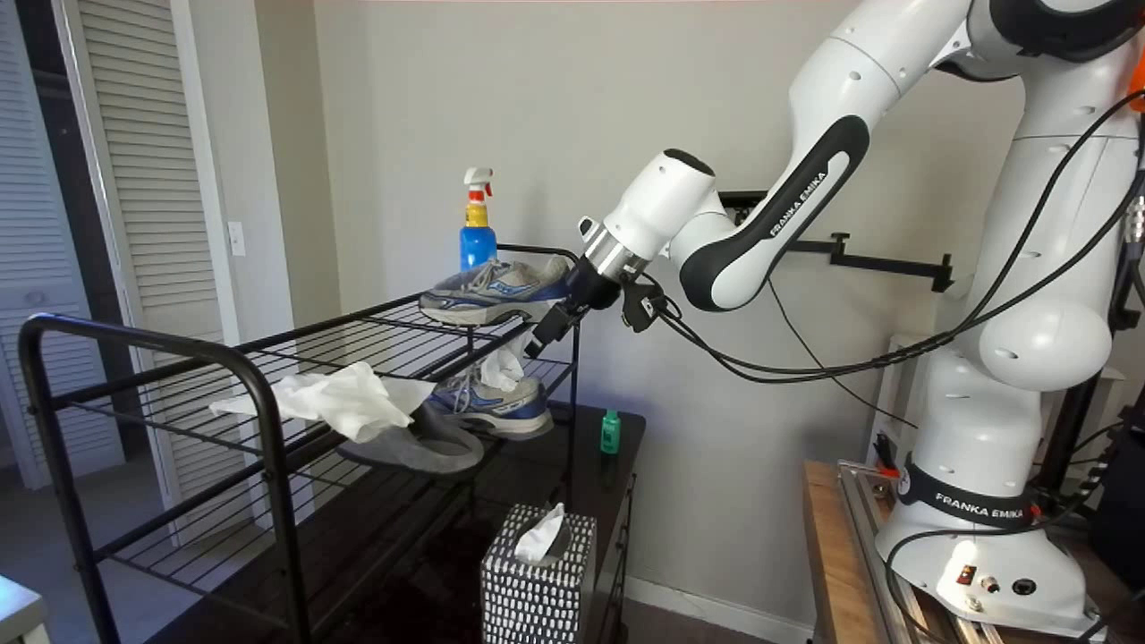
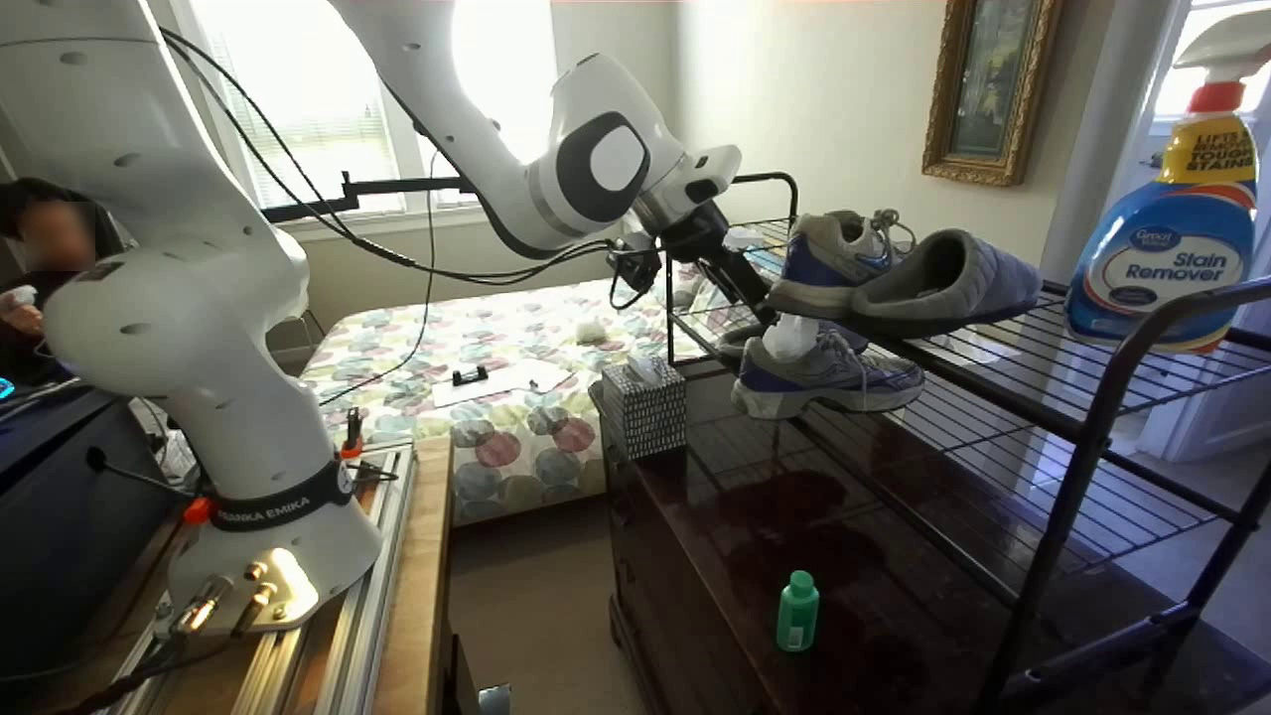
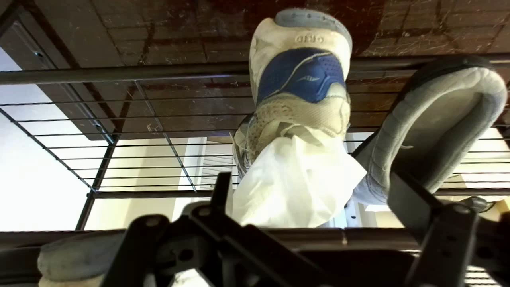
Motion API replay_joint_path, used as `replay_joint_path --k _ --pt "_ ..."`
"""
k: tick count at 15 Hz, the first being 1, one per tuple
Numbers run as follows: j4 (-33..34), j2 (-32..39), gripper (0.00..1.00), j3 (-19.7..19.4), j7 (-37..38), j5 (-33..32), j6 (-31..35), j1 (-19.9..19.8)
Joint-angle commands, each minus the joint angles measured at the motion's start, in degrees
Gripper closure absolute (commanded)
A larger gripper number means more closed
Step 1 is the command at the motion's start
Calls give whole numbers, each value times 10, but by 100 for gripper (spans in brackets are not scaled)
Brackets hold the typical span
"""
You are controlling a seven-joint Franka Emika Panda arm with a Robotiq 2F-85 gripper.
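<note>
at wrist-view centre, tissue point(image 3: 299, 175) is framed by the gripper point(image 3: 310, 190), jaws apart. the stuffed shoe point(image 3: 303, 75) is laid lengthwise up the frame.

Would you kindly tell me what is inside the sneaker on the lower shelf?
A crumpled white tissue sticks out of the opening of the sneaker. Anything deeper inside is covered by the tissue and cannot be seen.

pale wall point(image 1: 501, 98), louvered doors point(image 1: 148, 179); bright windows point(image 2: 308, 99) beyond circle-patterned bed point(image 2: 541, 437); gilt-framed picture point(image 2: 993, 89); dark dresser point(image 2: 725, 497).
</note>
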Motion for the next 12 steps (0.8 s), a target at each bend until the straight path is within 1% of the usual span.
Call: replay_joint_path --k 1,2,4,7,12 --pt "-11 10 0 4 26 -28 29 -20" --pt "-9 12 0 6 28 -33 27 -23" --pt "-11 24 0 4 14 -31 35 -17" --pt "-15 26 0 5 15 -49 65 -19" --pt "8 48 0 7 6 -58 73 -17"
